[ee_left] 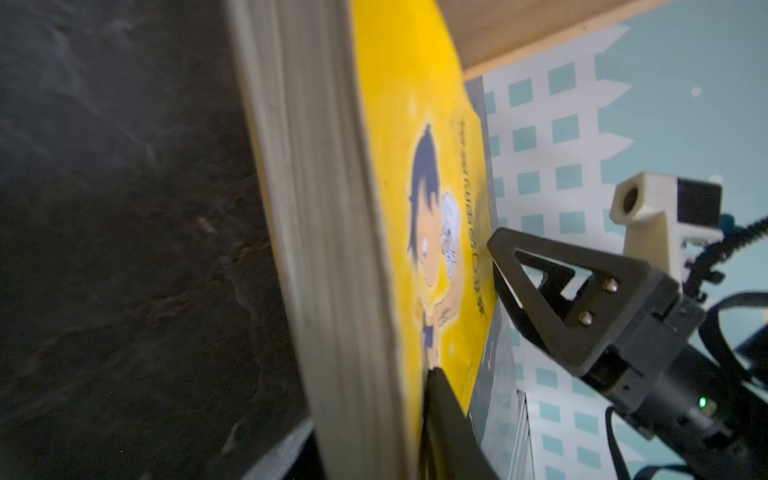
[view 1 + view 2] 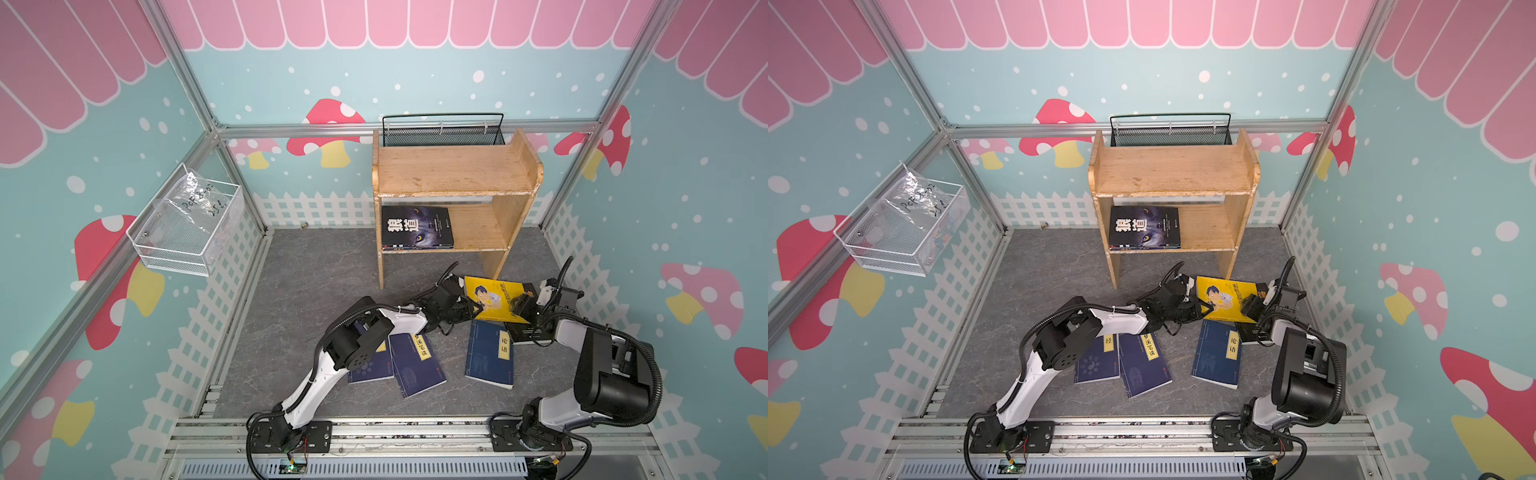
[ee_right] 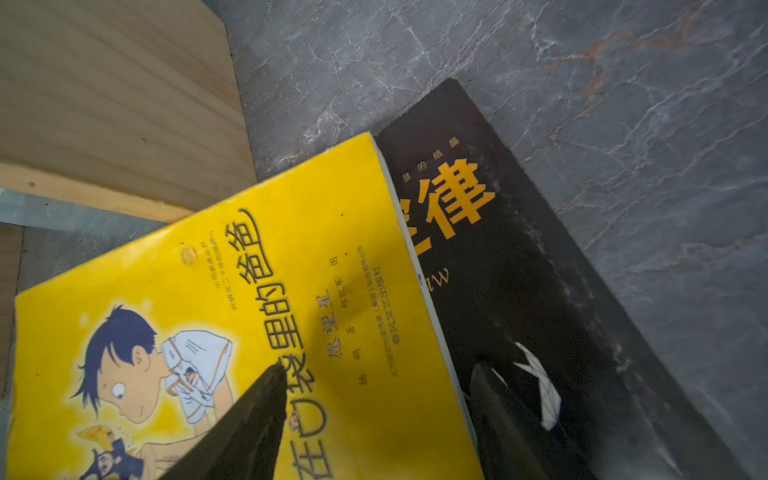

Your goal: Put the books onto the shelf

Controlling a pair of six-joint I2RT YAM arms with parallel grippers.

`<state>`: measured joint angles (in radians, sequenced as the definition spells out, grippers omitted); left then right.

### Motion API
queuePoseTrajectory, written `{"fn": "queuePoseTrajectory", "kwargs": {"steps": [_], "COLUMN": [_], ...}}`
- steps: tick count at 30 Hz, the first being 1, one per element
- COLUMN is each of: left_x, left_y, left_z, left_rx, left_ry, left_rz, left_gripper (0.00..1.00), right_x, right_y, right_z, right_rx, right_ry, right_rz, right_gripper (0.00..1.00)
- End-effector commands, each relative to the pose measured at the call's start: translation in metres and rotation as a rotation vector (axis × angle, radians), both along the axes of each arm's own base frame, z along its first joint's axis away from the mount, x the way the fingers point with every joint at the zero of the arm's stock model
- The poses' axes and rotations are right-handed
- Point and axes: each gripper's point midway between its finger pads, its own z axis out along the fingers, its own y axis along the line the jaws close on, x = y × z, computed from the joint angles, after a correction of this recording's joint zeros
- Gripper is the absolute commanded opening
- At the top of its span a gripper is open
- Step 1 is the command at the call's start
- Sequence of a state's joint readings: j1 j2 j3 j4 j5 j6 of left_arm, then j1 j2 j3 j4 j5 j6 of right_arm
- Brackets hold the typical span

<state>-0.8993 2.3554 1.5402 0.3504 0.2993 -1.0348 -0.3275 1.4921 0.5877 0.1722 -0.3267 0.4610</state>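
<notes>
Book in yellow (image 2: 494,297) sits tilted just in front of the shelf's (image 2: 457,170) right foot, partly over a black book (image 3: 519,270); left gripper (image 2: 471,311) is clamped on its left corner; right gripper (image 2: 521,305) straddles the opposite edge, jaws apart; three navy books (image 2: 490,357) lie on the floor (image 2: 324,282); a wolf-cover book (image 2: 415,228) rests on the lower tier.

Right of centre in both top views, the yellow book (image 2: 496,308) covers most of the black book (image 2: 524,333); lower centre, the left arm (image 2: 326,372) hides part of a navy book (image 2: 370,370).
</notes>
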Motion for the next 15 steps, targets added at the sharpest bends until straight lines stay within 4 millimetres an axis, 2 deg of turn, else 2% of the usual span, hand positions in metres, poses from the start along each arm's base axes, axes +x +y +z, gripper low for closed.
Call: {"fn": "queuePoseTrajectory", "kwargs": {"steps": [1, 3, 7, 12, 15], "left_x": [-0.002, -0.007, -0.026, -0.061, -0.086], "left_y": [-0.002, 0.002, 0.021, 0.061, 0.084], "left_z": [0.060, 0.073, 0.088, 0.106, 0.120], "left_rx": [-0.111, -0.134, -0.139, -0.146, -0.153], "left_ry": [-0.091, -0.094, -0.079, -0.066, -0.119], "left_rz": [0.002, -0.009, -0.041, -0.124, -0.229], "left_gripper": [0.07, 0.01, 0.00, 0.00, 0.00], "right_x": [-0.007, -0.007, -0.010, -0.021, -0.029], "right_y": [0.034, 0.038, 0.044, 0.051, 0.060], "right_z": [0.015, 0.032, 0.075, 0.137, 0.164], "right_rx": [0.119, 0.131, 0.127, 0.106, 0.117], "right_ry": [-0.043, -0.090, -0.194, -0.333, -0.403], "right_rz": [0.099, 0.115, 0.133, 0.147, 0.188], "right_gripper": [0.71, 0.71, 0.73, 0.79, 0.83]}}
